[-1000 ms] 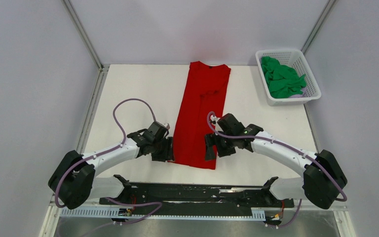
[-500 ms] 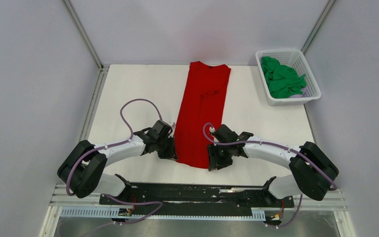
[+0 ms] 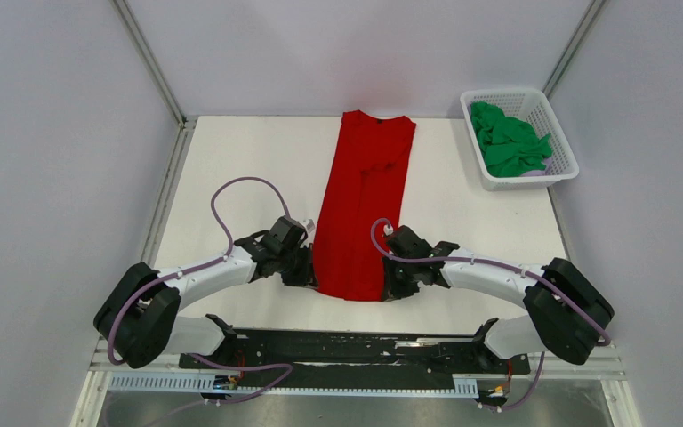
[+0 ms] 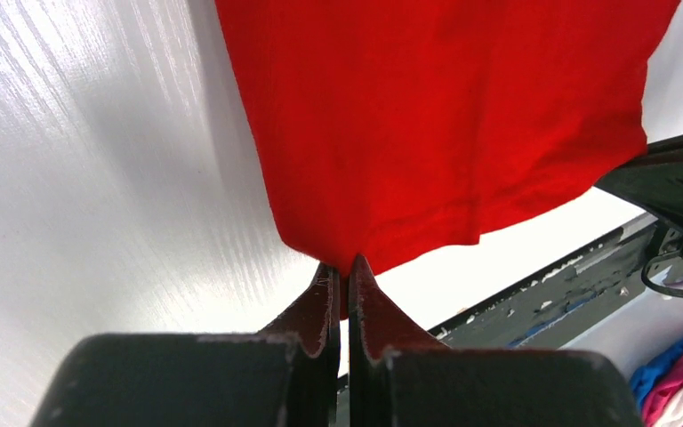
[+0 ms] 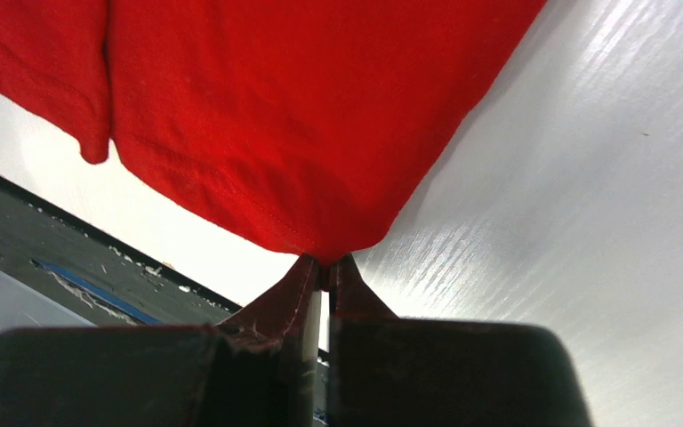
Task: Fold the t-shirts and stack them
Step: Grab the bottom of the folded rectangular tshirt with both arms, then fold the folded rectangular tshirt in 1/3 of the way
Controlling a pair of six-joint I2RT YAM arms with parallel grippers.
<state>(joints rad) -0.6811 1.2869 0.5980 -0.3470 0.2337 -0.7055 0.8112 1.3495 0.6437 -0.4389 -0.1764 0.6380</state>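
A red t-shirt [image 3: 360,200] lies folded into a long narrow strip on the white table, collar at the far end and hem toward me. My left gripper [image 3: 309,274] is shut on the hem's near left corner [image 4: 342,261]. My right gripper [image 3: 389,286] is shut on the near right corner [image 5: 327,253]. Both wrist views show red cloth [image 4: 445,116] pinched between the fingertips and spreading away over the table. A green t-shirt [image 3: 509,142] lies crumpled in the white basket [image 3: 562,173] at the far right.
The table's near edge and the black base rail [image 3: 356,349] run just in front of the hem. Grey walls close in the left, back and right sides. The basket stands against the right edge.
Both grippers have moved in to the hem corners and shut on the red cloth, the left first. The right arm swung down and inward.
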